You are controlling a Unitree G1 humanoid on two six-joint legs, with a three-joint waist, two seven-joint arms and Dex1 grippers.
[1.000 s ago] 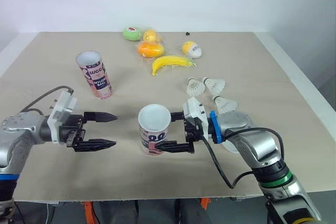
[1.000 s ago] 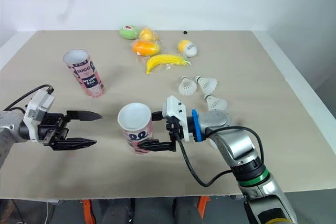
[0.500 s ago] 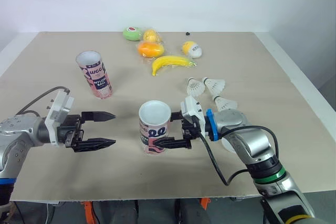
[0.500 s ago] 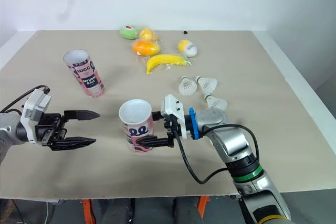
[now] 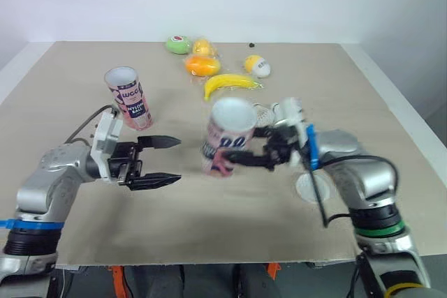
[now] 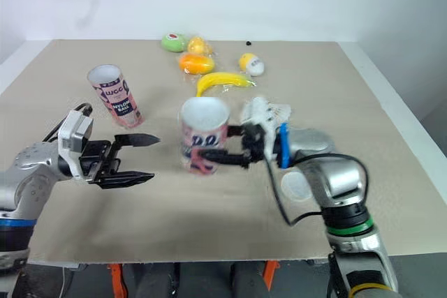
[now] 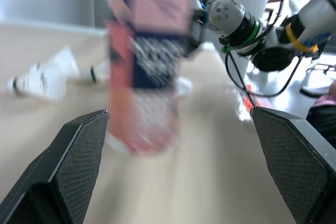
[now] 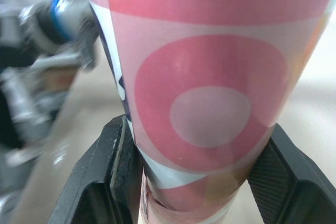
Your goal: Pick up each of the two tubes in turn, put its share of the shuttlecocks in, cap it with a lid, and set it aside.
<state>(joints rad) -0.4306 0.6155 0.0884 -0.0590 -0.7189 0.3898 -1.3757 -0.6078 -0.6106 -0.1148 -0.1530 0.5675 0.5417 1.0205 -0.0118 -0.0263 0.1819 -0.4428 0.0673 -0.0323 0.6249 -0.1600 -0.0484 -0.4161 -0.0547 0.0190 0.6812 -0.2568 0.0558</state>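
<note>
My right gripper (image 5: pixel 236 149) is shut on a pink patterned tube (image 5: pixel 227 137), holding it tilted and open end up above the middle of the table. In the right wrist view the tube (image 8: pixel 205 77) sits between the two fingers (image 8: pixel 115 177). My left gripper (image 5: pixel 178 159) stands open just left of the tube, and its wrist view shows the tube (image 7: pixel 149 61) ahead, between the fingers. A second pink tube (image 5: pixel 128 98) stands upright at the back left. Shuttlecocks (image 6: pixel 276 109) lie behind my right gripper, partly hidden. A white lid (image 5: pixel 311 186) lies under my right forearm.
At the back of the table lie a banana (image 5: pixel 230 84), an orange fruit (image 5: pixel 200 65), a green fruit (image 5: pixel 177 44) and a yellow-and-white ball (image 5: pixel 257 65). The table's right edge (image 5: pixel 398 113) runs close to my right arm.
My right gripper has raised the tube, carried it back and to the right, and tilted it. My left gripper has moved right, towards the tube, still open.
</note>
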